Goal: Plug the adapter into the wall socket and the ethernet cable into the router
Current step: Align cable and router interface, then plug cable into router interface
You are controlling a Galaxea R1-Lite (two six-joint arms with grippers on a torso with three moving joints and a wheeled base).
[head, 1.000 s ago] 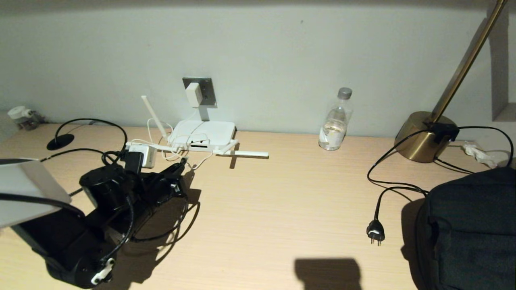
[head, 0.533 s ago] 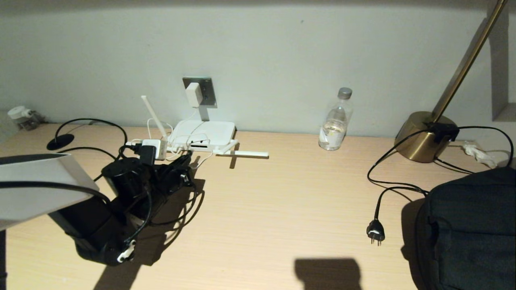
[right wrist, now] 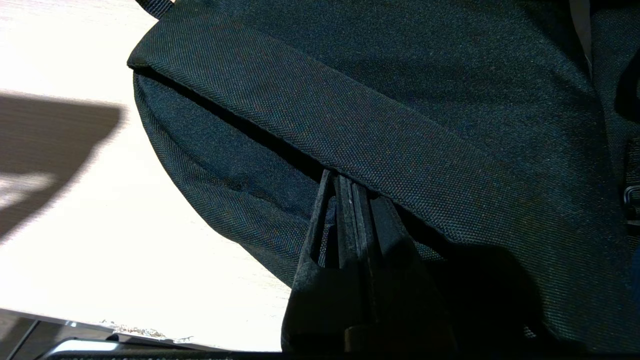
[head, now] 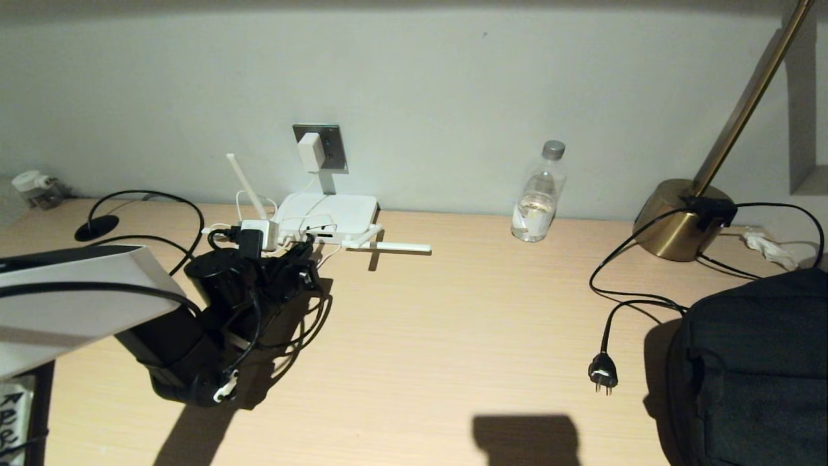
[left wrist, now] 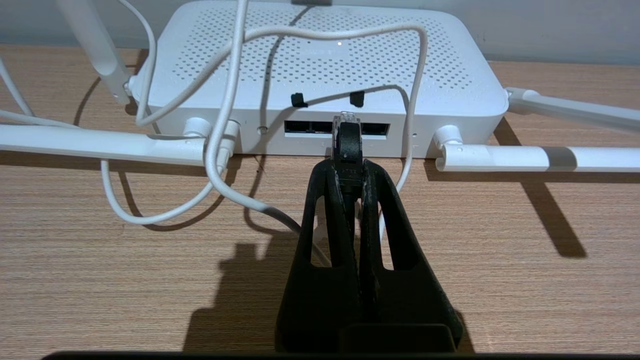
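A pale wood desk (head: 453, 310) runs along a grey wall, lit from the side. The left arm reaches low across the desk. The left gripper (left wrist: 348, 165) is clamped on the ethernet cable (left wrist: 347, 137), its clear plug just at the router's (left wrist: 320, 60) port slots. The adapter (head: 309, 151) sits in the wall socket (head: 331, 147). The right gripper (right wrist: 350, 195), fingers together, rests against a dark bag (right wrist: 425, 100).
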